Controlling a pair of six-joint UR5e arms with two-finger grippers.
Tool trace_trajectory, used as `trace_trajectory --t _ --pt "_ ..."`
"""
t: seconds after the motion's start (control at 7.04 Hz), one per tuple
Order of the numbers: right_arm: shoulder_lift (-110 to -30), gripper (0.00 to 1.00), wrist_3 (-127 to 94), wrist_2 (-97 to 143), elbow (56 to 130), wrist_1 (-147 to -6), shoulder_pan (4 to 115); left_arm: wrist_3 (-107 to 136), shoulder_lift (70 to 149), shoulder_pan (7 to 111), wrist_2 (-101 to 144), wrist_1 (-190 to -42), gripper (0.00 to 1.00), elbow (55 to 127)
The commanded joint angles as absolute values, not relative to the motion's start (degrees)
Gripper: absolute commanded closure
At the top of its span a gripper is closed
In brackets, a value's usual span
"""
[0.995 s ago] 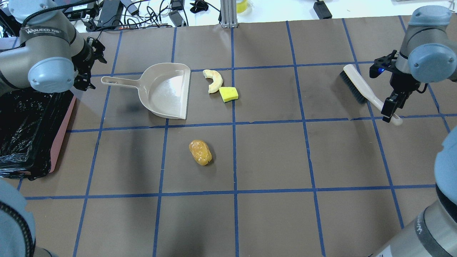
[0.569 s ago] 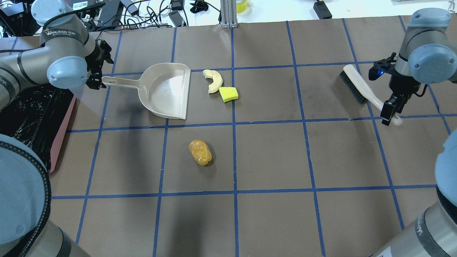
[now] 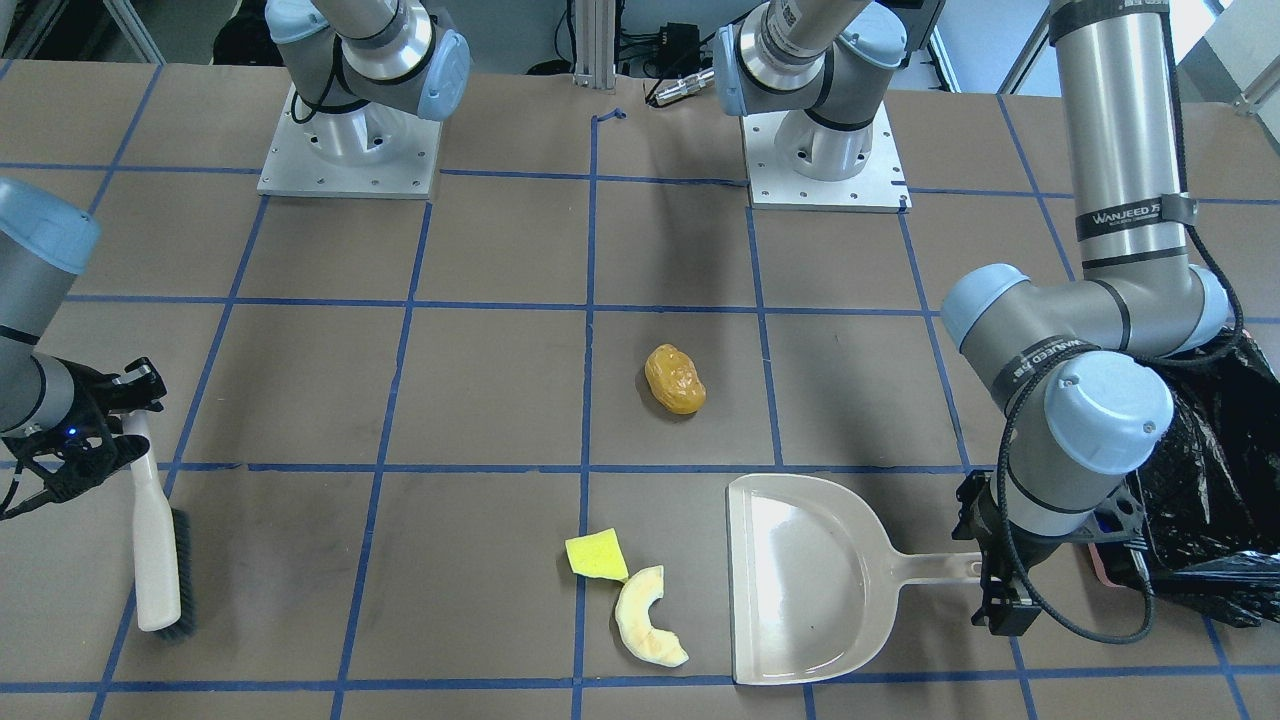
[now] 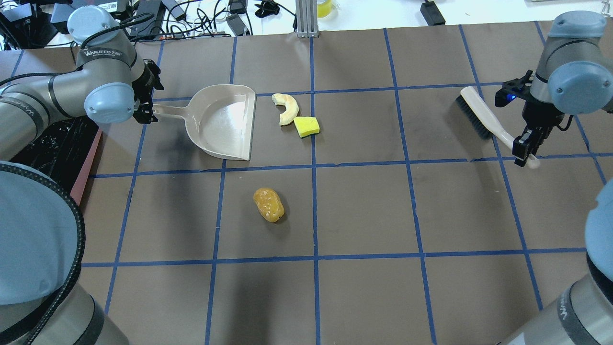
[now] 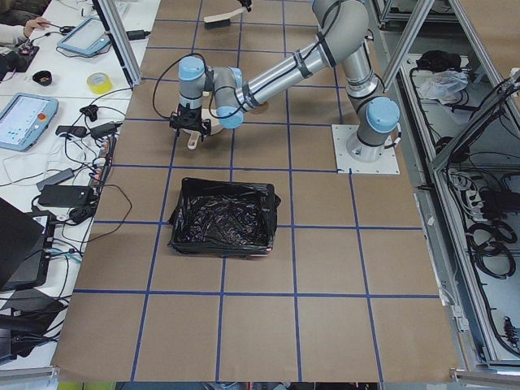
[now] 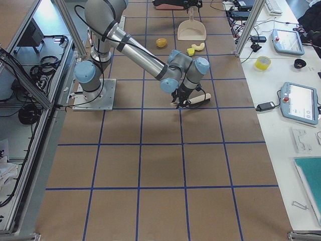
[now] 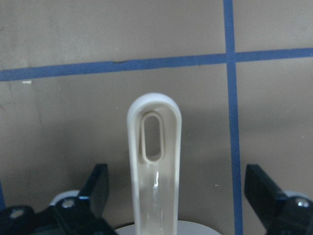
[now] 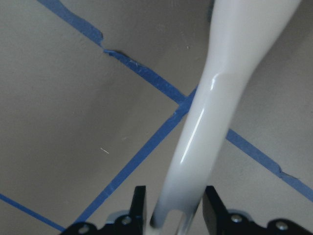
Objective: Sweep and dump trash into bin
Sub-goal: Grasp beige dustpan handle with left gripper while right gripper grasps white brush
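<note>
Wide-open left pincer (image 7: 176,188) straddles handle of beige plastic dustpan (image 4: 222,122)
Close squarely mid-handle; right pincer (image 4: 524,151) is closing on white black-bristled brush (image 4: 479,115).

My left gripper (image 4: 147,103) has swung off the bin (image 4: 57,141) at the frame's left edge, rightward and down to the dustpan handle (image 4: 172,111). Its jaws now straddle the handle's end, spread wide and clear of it in the wrist view. My left elbow now fills the lower left corner.

Overhead and front cameras face each other, sharing the table (image 4: 364,211) — wrist cameras close-up.
</note>
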State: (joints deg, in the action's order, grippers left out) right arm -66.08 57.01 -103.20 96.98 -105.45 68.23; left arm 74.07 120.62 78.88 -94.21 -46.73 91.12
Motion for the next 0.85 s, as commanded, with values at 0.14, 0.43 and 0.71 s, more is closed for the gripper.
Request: trace_trajectory --t 0.14,0.43,0.71 --pt "-67.1 0.73 55.8 -103.4 96.8 -105.8 68.2 74.5 122.2 79.2 -94.2 -45.2 0.08 91.1" --pt "-67.1 0.86 55.6 -103.4 96.6 -105.8 68.3 74.3 122.2 79.3 -94.0 -45.3 0.43 91.3" --pt "-70.5 0.9 48.1 -102.9 96.3 -105.1 68.9 74.3 122.0 79.4 -92.3 -45.4 1.0 91.6"
